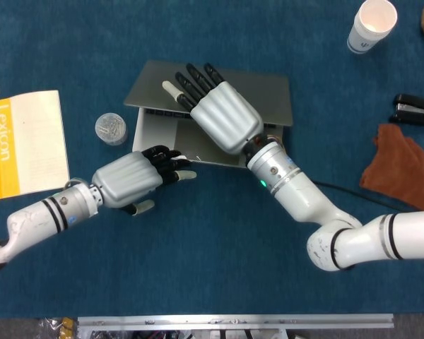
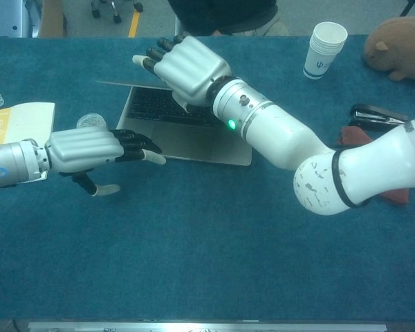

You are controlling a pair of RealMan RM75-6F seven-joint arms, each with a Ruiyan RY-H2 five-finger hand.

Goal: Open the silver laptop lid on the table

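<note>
Your right hand (image 1: 222,116) lifts the partly raised lid of the silver laptop (image 1: 265,95) at mid-table, fingers flat over its edge, while your left hand (image 1: 131,180), empty with fingers apart, reaches the base's near corner, likely to steady it.

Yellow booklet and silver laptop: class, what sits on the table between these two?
A small round clear container sits on the blue cloth between the yellow booklet and the silver laptop. The head view shows it plainly.

the booklet (image 1: 30,141) at the table's left edge reads "lexicon" on its orange strip.
</note>
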